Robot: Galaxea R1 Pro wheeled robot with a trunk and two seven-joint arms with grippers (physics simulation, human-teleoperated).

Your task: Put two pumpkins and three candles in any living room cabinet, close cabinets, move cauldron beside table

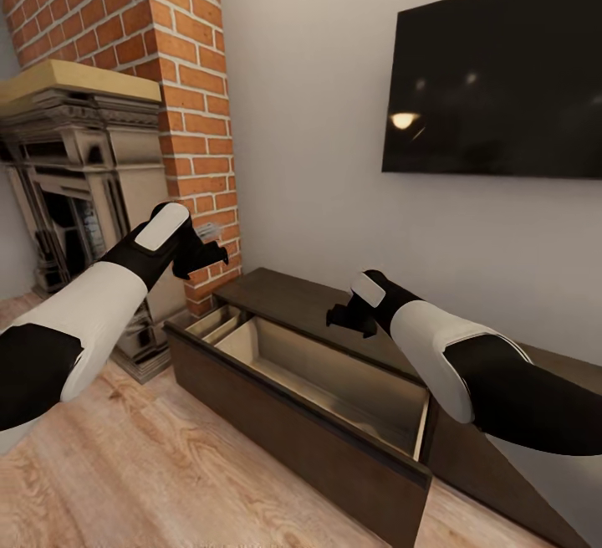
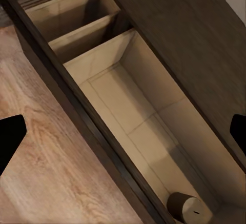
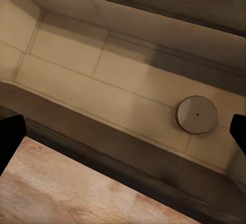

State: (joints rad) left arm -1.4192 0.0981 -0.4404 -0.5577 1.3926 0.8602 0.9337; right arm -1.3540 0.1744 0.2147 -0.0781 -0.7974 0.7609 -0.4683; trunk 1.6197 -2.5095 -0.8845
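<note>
I see cabinet [image 1: 318, 381] drawer open | one candle [image 3: 197, 114] stands inside, at 3 o'clock end | left gripper [image 1: 209, 253] jaws spread, empty | right gripper [image 1: 343, 318] jaws spread, empty

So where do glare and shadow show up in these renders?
Head view: a lamp reflection glints on the TV. Right wrist view: shadow darkens the upper part of the drawer floor beyond the candle. Left wrist view: uneven light, candle side dark.
</note>
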